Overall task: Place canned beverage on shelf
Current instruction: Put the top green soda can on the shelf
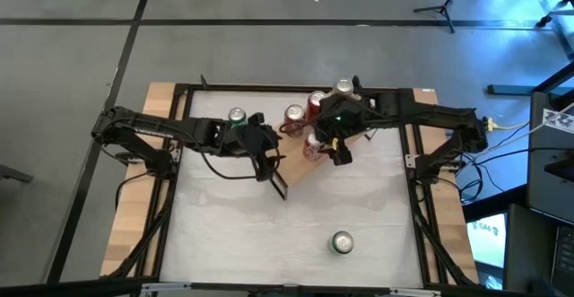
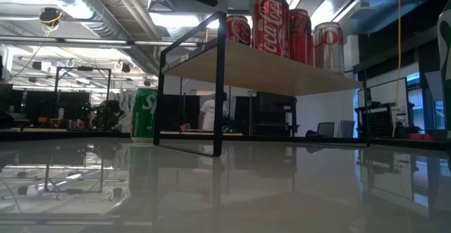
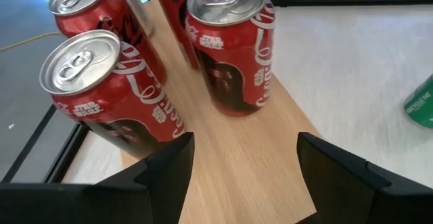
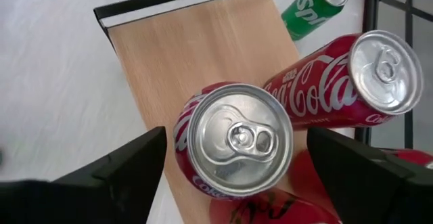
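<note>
Fingers of right gripper spread wide, straddling a red can standing upright on the shelf near bench's far edge, apparently just released. Left gripper still closed on shelf's end.

Bright ceiling strip lights in the low view, mirror-like glare across the worktop, cans backlit, wrist views sharp
</note>
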`<control>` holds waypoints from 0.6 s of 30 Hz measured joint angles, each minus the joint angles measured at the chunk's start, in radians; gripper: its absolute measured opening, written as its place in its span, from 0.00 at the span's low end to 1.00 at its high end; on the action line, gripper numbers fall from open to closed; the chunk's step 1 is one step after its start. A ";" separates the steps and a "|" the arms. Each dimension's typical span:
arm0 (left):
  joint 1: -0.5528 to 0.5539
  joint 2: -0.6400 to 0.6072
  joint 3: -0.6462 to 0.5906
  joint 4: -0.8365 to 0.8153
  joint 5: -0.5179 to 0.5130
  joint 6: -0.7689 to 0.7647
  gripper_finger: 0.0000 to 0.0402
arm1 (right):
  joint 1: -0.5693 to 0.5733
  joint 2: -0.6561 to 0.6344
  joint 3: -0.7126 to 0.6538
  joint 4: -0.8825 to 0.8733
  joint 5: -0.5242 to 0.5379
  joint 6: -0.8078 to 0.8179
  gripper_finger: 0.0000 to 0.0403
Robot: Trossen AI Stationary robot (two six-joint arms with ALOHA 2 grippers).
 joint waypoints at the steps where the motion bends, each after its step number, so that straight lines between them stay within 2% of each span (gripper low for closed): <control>1: 0.003 0.000 0.000 0.000 0.000 0.000 0.62 | 0.000 -0.007 0.000 0.001 0.000 0.000 0.87; 8: 0.041 -0.012 0.000 -0.004 0.000 0.001 0.62 | 0.000 -0.070 0.000 0.007 0.001 0.001 0.87; 14: 0.095 -0.075 0.001 -0.040 -0.005 0.000 0.62 | 0.000 -0.168 0.000 -0.006 0.002 0.005 0.87; 18: 0.148 -0.118 0.001 -0.051 -0.091 -0.037 0.62 | 0.000 -0.231 0.000 -0.020 0.007 0.043 0.87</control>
